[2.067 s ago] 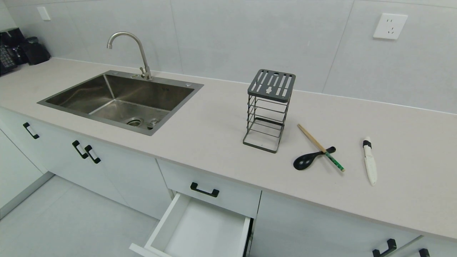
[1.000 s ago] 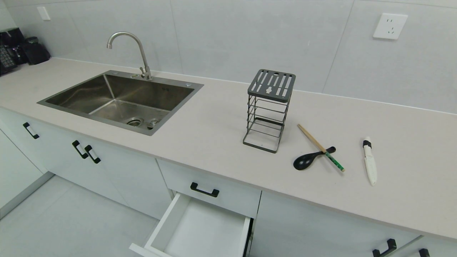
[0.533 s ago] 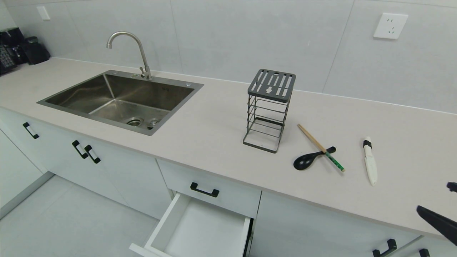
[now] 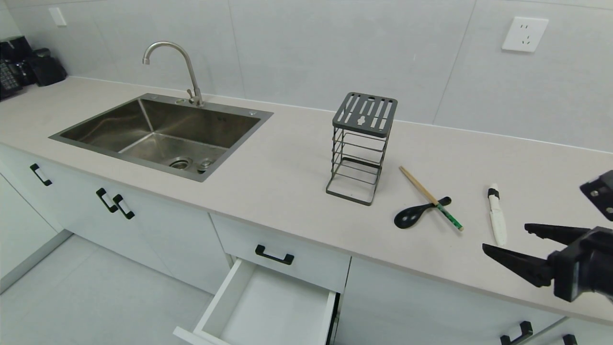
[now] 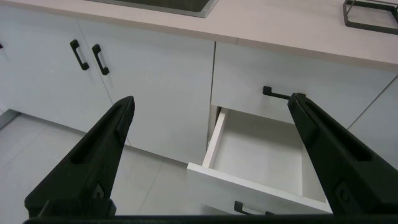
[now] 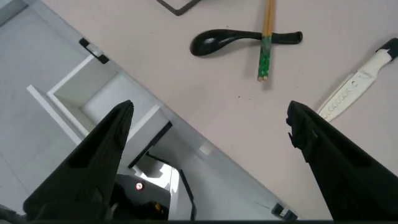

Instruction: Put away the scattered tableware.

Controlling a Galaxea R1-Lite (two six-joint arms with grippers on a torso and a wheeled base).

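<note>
The right claw [image 4: 505, 237] hangs above the bench's [image 4: 287, 191] front edge, spread wide and gripping nothing, close to the near end of the white knife [image 4: 496, 218]. At 9 o'clock from the knife lies the black spoon [image 4: 416, 212], with the chopsticks [image 4: 429, 197] resting across its handle. The wire rack [image 4: 361, 148] stands upright at 10 o'clock from the spoon, and the sink [image 4: 191, 124] is well apart at the rack's 9 o'clock. The left claw [image 5: 211, 98], likewise released, faces the open drawer [image 5: 261, 155].
</note>
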